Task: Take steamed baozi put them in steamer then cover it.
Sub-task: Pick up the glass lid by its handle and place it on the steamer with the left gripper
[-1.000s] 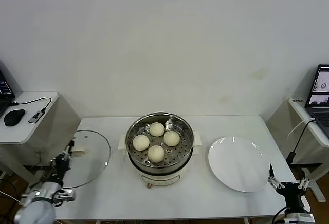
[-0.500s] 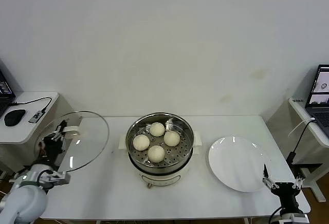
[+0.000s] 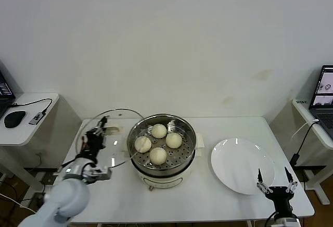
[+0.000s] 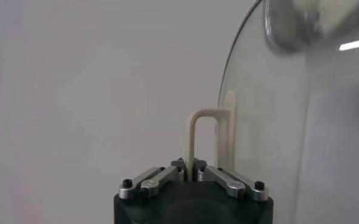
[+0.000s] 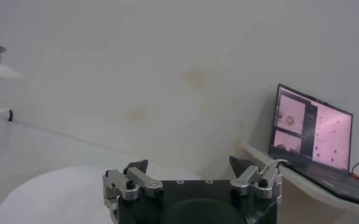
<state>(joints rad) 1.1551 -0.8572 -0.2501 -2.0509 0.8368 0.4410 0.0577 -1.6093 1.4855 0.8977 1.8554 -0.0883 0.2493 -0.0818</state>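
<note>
You were on the covering step: all four steamed baozi (image 3: 158,143) already sat on the perforated tray of the steamer (image 3: 162,151), at the centre of the head view, so only the cover (image 3: 108,136) was left to seat. To do it well, I judged you needed to centre the glass before lowering, since it hung about level at centre left of the frame, its near rim just beside the steamer's left wall. Bring the handle over the middle of the pot, keep the lid flat, then descend straight so the metal rim meets the pot rim all round and not on one side first. A tilted drop could clip the nearest bun or skate the lid off the edge.

The left gripper (image 4: 193,173) was pinched tight on the cover's cream bar handle (image 4: 206,137), its two fingers pressed against the loop from either side, with the glass standing off to the right of that wrist view.

The right gripper (image 3: 274,184) waited at the lower right of the head view, near the white plate (image 3: 242,165), its fingers spread wide and holding nothing.
</note>
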